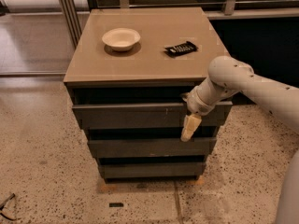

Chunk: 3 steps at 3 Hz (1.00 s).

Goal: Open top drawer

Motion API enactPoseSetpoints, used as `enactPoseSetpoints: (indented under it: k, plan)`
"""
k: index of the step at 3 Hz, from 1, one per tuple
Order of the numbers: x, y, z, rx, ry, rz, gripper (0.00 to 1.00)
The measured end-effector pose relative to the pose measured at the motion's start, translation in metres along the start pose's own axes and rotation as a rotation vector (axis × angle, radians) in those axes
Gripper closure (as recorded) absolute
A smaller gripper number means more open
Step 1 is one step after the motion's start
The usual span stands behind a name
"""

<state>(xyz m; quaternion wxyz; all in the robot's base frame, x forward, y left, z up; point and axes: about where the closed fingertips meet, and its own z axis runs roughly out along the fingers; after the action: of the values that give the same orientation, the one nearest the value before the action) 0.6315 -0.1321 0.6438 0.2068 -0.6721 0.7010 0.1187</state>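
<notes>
The top drawer [135,115] is the widest of three dark grey, flat drawer fronts in a low cabinet, with small pale marks right of centre. It stands pulled out a little, with a dark gap above it. My gripper [188,120] is at the drawer's right part. One pale finger [189,128] hangs down over the front face. The other finger seems to be behind the drawer's top edge and is hidden.
A white bowl [121,38] and a black remote-like object [180,48] lie on the tan cabinet top [149,59]. Two narrower grey drawers [149,147] sit below. Metal posts [70,8] stand at the back left. Speckled floor [42,171] surrounds the cabinet.
</notes>
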Motion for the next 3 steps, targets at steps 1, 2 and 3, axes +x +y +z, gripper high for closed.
enactPoseSetpoints:
  k: [1, 2, 3]
  plan:
    - [0.004, 0.01, -0.001, -0.056, 0.01, 0.039, 0.0]
    - [0.007, 0.021, -0.005, -0.091, 0.015, 0.066, 0.0]
    - [0.005, 0.02, -0.007, -0.091, 0.015, 0.066, 0.0]
